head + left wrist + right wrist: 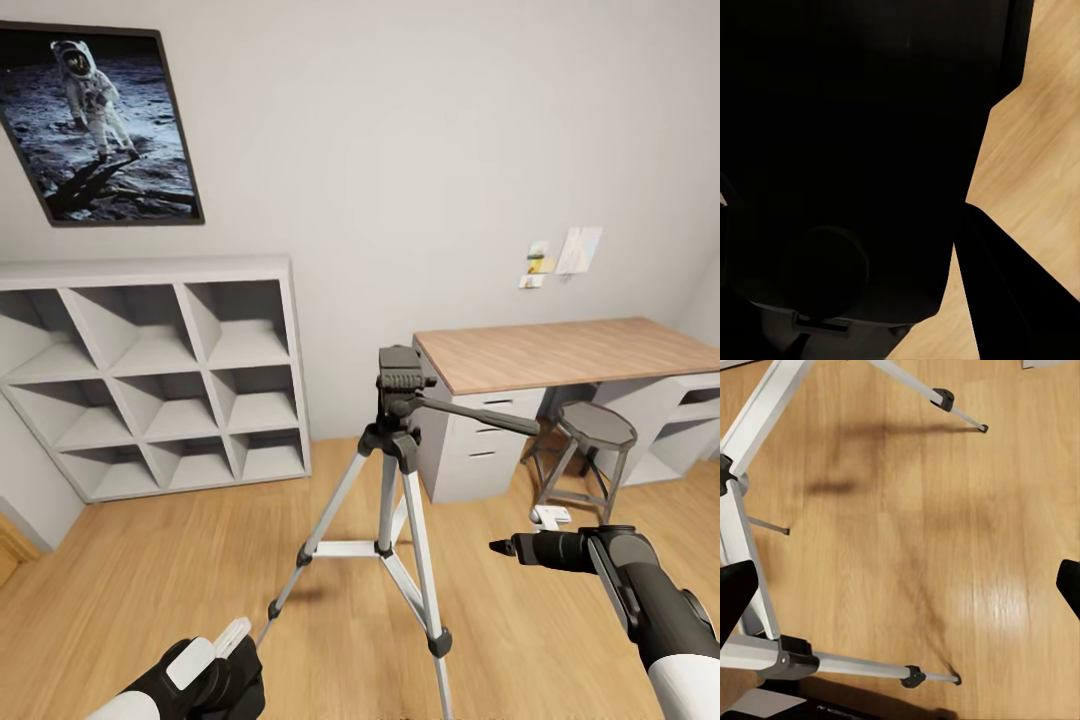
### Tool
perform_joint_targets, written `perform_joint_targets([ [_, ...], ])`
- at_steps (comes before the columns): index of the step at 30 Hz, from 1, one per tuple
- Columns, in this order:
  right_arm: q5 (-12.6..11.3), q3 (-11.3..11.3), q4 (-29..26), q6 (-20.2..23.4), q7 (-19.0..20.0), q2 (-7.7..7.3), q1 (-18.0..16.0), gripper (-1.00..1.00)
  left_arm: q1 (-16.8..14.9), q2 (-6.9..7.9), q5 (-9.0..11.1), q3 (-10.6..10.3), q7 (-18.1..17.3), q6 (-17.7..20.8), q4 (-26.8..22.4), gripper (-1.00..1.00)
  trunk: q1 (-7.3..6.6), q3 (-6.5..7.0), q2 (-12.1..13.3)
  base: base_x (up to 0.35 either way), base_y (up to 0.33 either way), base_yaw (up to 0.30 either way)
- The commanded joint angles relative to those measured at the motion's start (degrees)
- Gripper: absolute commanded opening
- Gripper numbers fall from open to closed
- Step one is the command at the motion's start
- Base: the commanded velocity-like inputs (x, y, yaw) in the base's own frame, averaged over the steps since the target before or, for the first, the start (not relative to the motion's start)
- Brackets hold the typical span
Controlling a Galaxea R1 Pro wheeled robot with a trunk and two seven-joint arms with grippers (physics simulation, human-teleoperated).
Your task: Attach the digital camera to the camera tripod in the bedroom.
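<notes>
The camera tripod (392,470) stands light and tippable on splayed legs, best steadied at its black pan head (400,380); right gripper (900,585) spread wide, left gripper (215,665) state unclear.

The camera tripod (395,470) stands on the floor (150,590) at the centre of the bedroom, with the cube shelving (155,385) behind it to the left against the wall (400,150) and the desk (570,355) behind it to the right. The stool (590,440) stands before the desk, right of the tripod, and the astronaut picture (95,120) hangs on the wall above the shelving. The left gripper (235,632) is low and left of the tripod's front legs; the right gripper (505,546) is to their right, before the stool.
</notes>
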Motion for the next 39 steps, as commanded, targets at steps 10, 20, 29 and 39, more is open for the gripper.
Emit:
perform_joint_targets([
  [10,0.60,-0.11,-0.05,0.15,0.58,0.01,-0.05,1.00,-0.01,-0.01,0.24,0.48,0.39,0.36,-0.10,-1.00,0.01,-1.02,-0.08,0.000,0.000,0.000],
  [20,0.67,-0.11,-0.05,0.15,0.66,0.10,-0.05,1.00,-0.01,-0.01,0.31,0.48,0.39,0.36,-0.10,-1.00,0.01,-1.94,-0.08,0.000,0.000,0.000],
  [29,0.68,-0.11,-0.05,0.15,0.72,0.10,-0.05,1.00,-0.01,-0.01,0.33,0.48,0.39,0.36,-0.10,-1.00,0.01,-2.77,-0.08,0.000,0.000,0.000],
  [39,0.72,-0.10,-0.14,0.23,0.82,0.26,-0.05,1.00,-0.01,0.02,0.33,0.48,0.39,0.36,-0.10,-1.00,0.01,-3.01,-0.08,0.000,0.000,-0.065],
])
